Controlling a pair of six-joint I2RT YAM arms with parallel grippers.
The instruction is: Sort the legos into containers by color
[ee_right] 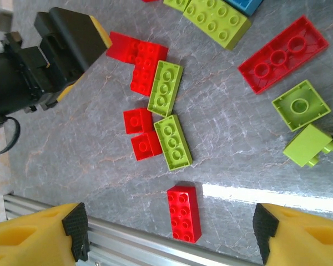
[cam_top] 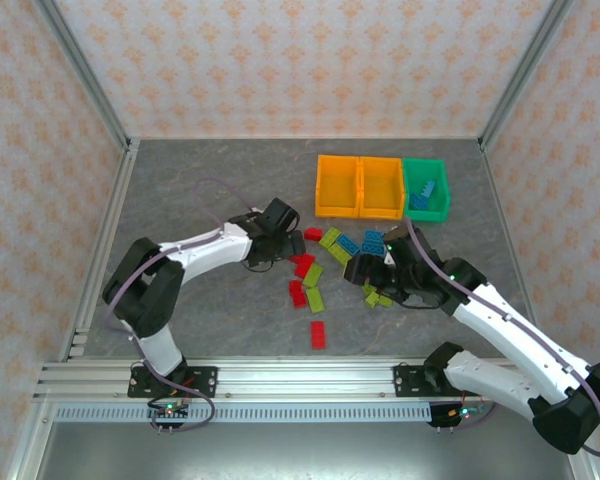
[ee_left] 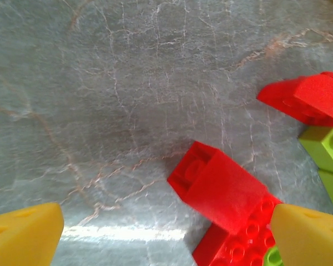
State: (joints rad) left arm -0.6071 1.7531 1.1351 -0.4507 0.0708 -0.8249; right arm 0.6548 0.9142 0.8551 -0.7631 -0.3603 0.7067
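1. Containers: one orange bin [cam_top: 338,186], a second orange bin [cam_top: 382,187] and a green bin [cam_top: 425,163] stand in a touching row near the far edge of the table [cam_top: 200,300], right of centre.
2. Blue legos [cam_top: 426,192]: several lie inside the green bin.
3. Loose legos: I count red, lime and blue bricks scattered mid-table, just on the near side of the bins. A lone red brick [cam_top: 318,334] [ee_right: 183,213] lies closest to the near edge.
4. Left gripper [cam_top: 296,244] [ee_left: 166,235]: its fingers are spread wide and hold nothing, low over the left fringe of the scatter. A tilted red brick [ee_left: 219,185] sits just ahead of its pads. It seems propped on a flat red piece [ee_left: 238,238], though I can't be sure from this close.
5. Right gripper [cam_top: 365,268] [ee_right: 166,238]: its fingers are parted and empty over the right part of the scatter. In its wrist view the lone red brick lies between the fingertips, on the table.
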